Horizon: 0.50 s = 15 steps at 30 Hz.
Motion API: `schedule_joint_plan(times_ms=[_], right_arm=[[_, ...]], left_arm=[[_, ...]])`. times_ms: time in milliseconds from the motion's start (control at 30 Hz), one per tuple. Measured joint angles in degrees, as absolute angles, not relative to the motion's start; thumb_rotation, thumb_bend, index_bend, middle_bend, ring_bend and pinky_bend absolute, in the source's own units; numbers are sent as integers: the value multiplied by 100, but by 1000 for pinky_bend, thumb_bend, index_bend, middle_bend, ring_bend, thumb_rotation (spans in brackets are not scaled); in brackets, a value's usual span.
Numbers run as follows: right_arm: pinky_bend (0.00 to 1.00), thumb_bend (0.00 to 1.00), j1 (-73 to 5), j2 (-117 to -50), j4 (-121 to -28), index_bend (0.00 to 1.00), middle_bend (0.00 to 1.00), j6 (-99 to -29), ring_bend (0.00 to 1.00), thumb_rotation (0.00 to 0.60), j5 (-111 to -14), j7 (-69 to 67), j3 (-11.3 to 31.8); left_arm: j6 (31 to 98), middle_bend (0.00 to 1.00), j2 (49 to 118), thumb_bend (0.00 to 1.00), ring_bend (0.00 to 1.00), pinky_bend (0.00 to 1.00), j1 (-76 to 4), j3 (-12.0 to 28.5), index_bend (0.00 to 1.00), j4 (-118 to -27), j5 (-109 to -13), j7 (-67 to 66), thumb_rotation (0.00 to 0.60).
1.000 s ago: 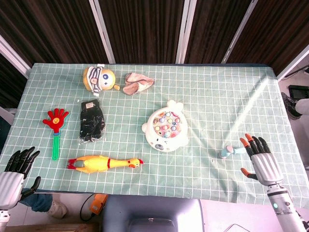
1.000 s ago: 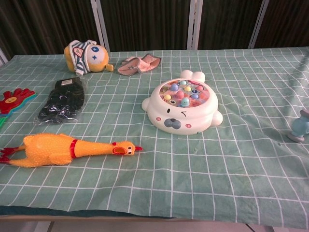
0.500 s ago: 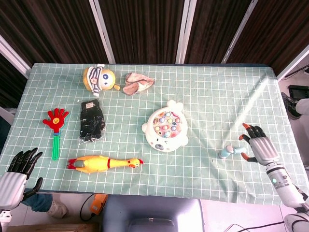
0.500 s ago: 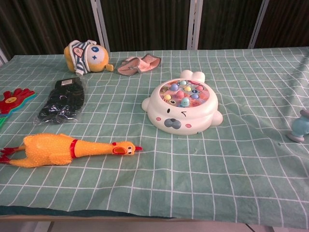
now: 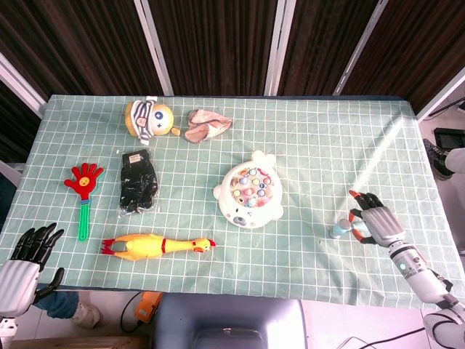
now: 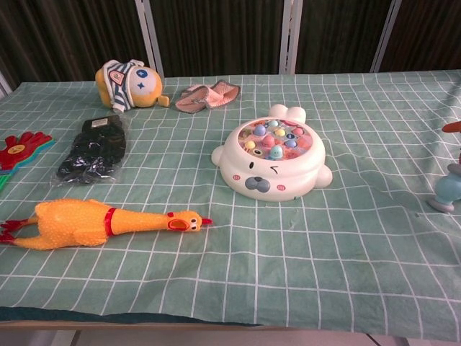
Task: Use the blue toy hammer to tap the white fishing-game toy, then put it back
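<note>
Blue hammer (image 5: 338, 230) lies on the green checked cloth (image 5: 320, 153) near the right, near edge of the worktop, its head pointing left and its handle running right under the right hand (image 5: 374, 222). That hand sits over the handle with fingers (image 5: 357, 216) spread and curving down around it; whether they touch or grip the handle cannot be told. In the chest view only the hammer's head (image 6: 448, 190) and an orange fingertip show at the right border.

White fishing toy (image 5: 250, 193) stands mid-worktop, well to the left of the hammer, its coloured fish facing up.

Left hand (image 5: 25, 262) hangs off the near left corner, fingers apart, holding nothing.

A rubber chicken (image 5: 156, 246) lies along the near edge, left of the fishing toy. A red hand clapper (image 5: 84, 189) and a bagged black glove (image 5: 137, 180) lie further left. A striped plush (image 5: 148, 118) and a pink cloth (image 5: 207, 125) sit at the far side.
</note>
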<state>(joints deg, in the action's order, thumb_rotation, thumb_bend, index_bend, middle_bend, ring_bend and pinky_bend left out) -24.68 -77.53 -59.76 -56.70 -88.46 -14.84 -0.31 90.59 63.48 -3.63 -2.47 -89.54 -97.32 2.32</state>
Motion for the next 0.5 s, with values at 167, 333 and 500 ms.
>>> schedule_joint_plan(times_ms=[167, 333, 500], right_arm=[[0, 554, -2504, -7796, -5939, 574, 0, -5622, 0, 600, -8814, -1422, -48], [0, 553, -2528, -7835, -5915, 575, 0, -5569, 0, 600, -8765, -1363, -70], [0, 554, -2529, -7863, -5912, 584, 0, -5573, 0, 600, -8728, -1306, -71]], left_arm=[[9066, 0, 6362, 487, 0, 17, -358, -242, 0, -8956, -9726, 199, 600], [9068, 0, 6355, 484, 0, 17, -357, -243, 0, -8956, -9720, 213, 600], [9068, 0, 6353, 486, 0, 17, -357, -247, 0, -8959, -9726, 220, 600]])
